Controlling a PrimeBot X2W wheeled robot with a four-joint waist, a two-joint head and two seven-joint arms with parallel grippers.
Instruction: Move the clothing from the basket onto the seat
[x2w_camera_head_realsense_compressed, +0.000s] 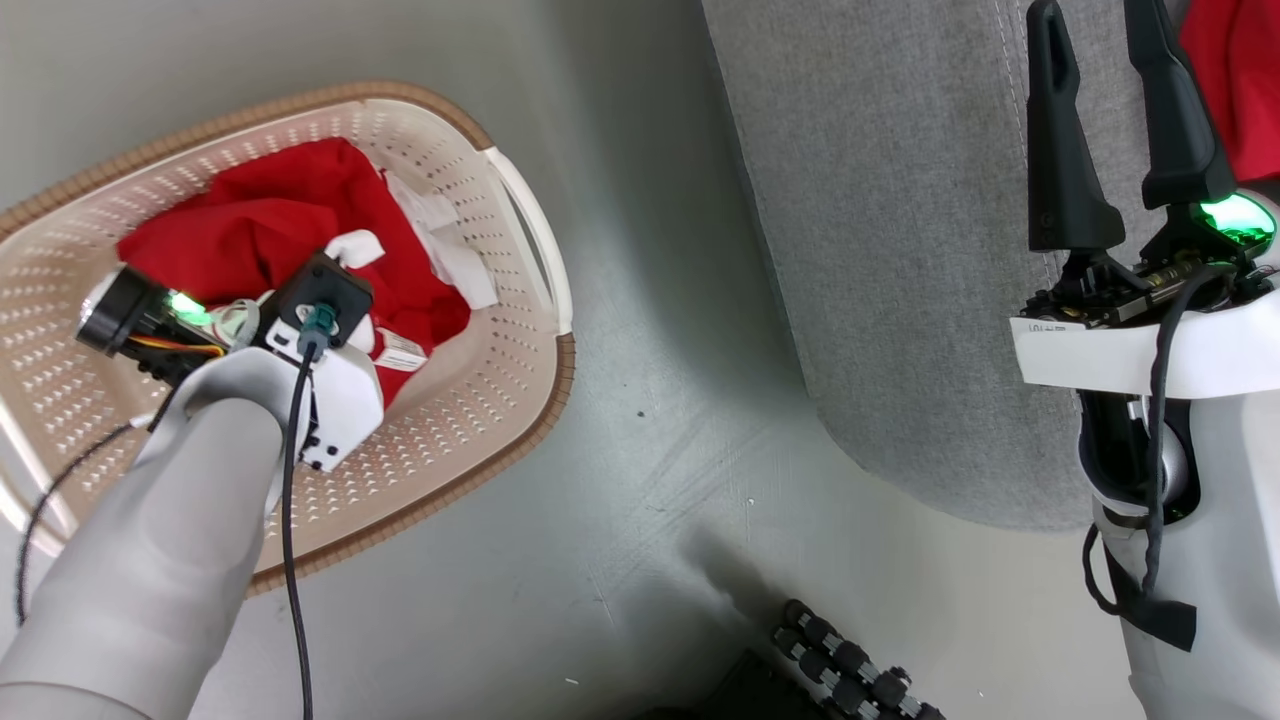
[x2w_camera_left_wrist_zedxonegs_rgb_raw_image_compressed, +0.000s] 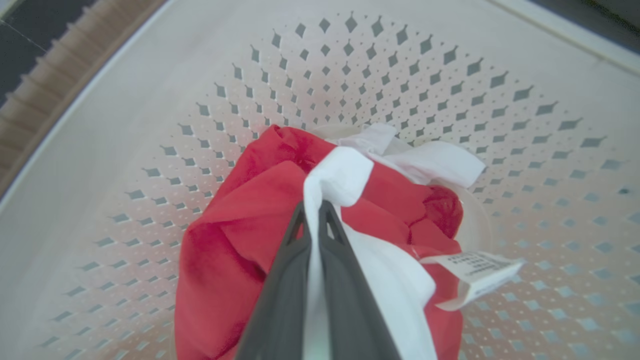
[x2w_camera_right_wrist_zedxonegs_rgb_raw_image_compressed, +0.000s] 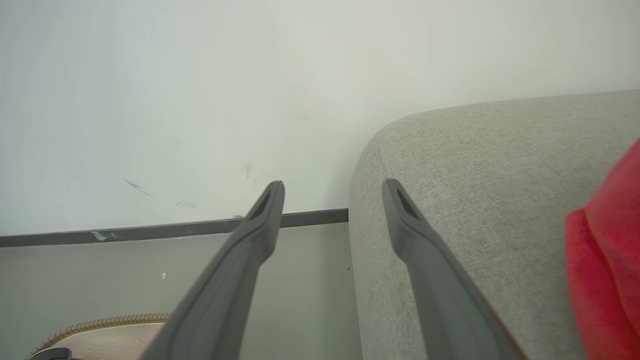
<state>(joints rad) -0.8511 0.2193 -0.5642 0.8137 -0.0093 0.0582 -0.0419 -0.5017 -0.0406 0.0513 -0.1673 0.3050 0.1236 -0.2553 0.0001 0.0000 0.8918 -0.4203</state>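
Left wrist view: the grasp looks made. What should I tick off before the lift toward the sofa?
1. Left pincer shut on the white trim of the red garment: ok.
2. Grip catches more than trim: cannot tell.
3. Nothing lying over the garment in the laundry basket: ok.
4. Bare spot on the sofa, beside the red fabric there, for the drop: ok.
5. Right pincer open, away from the basket: ok.

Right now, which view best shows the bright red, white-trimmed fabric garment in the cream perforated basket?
Left wrist view: the garment is close up, left gripper shut on its white trim. Head view: partly behind that arm. Right wrist view: the basket rim.
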